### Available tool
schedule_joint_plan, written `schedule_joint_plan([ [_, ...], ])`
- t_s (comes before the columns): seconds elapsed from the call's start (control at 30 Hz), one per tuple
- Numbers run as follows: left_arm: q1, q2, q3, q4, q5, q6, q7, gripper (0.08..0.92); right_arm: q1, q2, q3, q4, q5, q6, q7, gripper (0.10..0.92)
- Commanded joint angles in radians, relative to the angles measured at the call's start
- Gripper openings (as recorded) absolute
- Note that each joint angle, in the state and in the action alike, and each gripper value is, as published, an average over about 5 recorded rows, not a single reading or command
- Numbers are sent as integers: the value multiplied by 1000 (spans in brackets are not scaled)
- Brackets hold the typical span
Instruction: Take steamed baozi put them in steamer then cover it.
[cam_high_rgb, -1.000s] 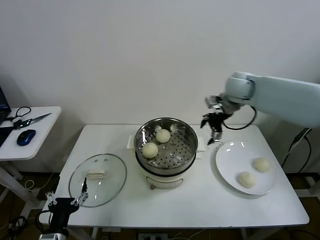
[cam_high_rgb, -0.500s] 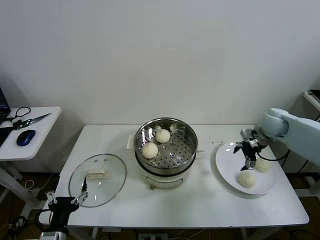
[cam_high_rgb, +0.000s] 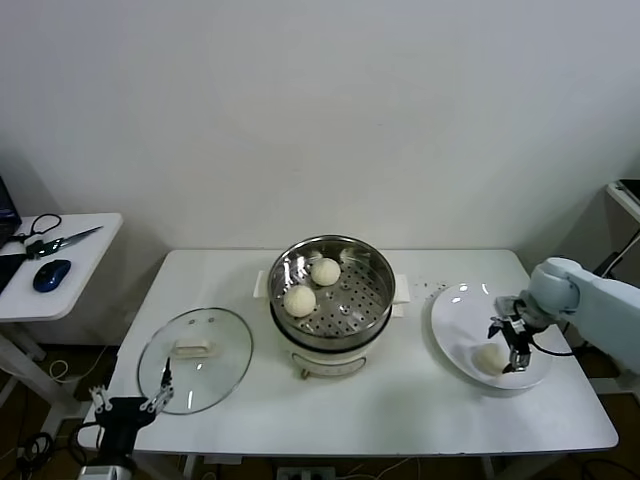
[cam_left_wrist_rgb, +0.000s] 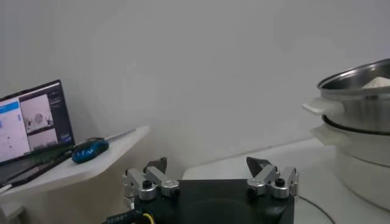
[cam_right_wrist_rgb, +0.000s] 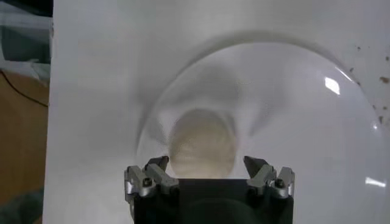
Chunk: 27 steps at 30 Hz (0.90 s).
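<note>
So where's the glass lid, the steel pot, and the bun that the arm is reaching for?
Glass lid (cam_high_rgb: 196, 358), head view, on the clear glass beside its cream handle.
Steel pot (cam_high_rgb: 372, 265), head view, on the shiny inner wall.
Bun (cam_right_wrist_rgb: 201, 142), right wrist view, on its rounded top, just ahead of the open right gripper (cam_right_wrist_rgb: 206, 164).

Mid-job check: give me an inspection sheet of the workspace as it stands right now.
Surface: white table, steamer in the middle, lid on the robot's left, plate on its right.
Job's things: steamer uncovered, two baozi on its perforated tray. One baozi shows on the white plate; a fourth cannot be made out there. Cover flat on the table.
Clutter: small dark specks near the plate.
Grippers: right gripper open, low over the plate, a baozi just ahead of it. Left gripper open, parked at the table's near edge by the cover.
Cables: black cable at the right wrist.
Surroundings: side table with blue mouse, scissors; laptop.
</note>
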<state>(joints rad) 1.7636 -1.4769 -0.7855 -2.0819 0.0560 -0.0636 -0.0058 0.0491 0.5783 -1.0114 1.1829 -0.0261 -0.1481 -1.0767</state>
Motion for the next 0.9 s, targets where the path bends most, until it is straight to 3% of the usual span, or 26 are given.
schedule_joint_plan([
  [0.03, 3, -1, -1, 6, 0, -3, 0, 823, -77, 23, 63, -40, -51, 12, 1, 823],
  [0.2, 7, -4, 0, 5, 2, -5, -1, 823, -55, 23, 46, -44, -49, 15, -4, 817],
  [0.47, 15, -6, 0, 3, 2, -9, -2, 823, -29, 23, 34, -41, -31, 19, -10, 674],
  [0.63, 20, -6, -1, -2, 2, -11, -3, 823, 20, 22, 10, -31, -23, 46, -12, 654],
  [0.73, 22, -6, -1, -6, 1, -10, -3, 823, 115, 23, -45, -16, -31, 138, -20, 653],
  [0.9, 24, -7, 3, -9, 2, -9, -3, 823, 407, 66, -210, 47, -142, 419, -46, 651],
])
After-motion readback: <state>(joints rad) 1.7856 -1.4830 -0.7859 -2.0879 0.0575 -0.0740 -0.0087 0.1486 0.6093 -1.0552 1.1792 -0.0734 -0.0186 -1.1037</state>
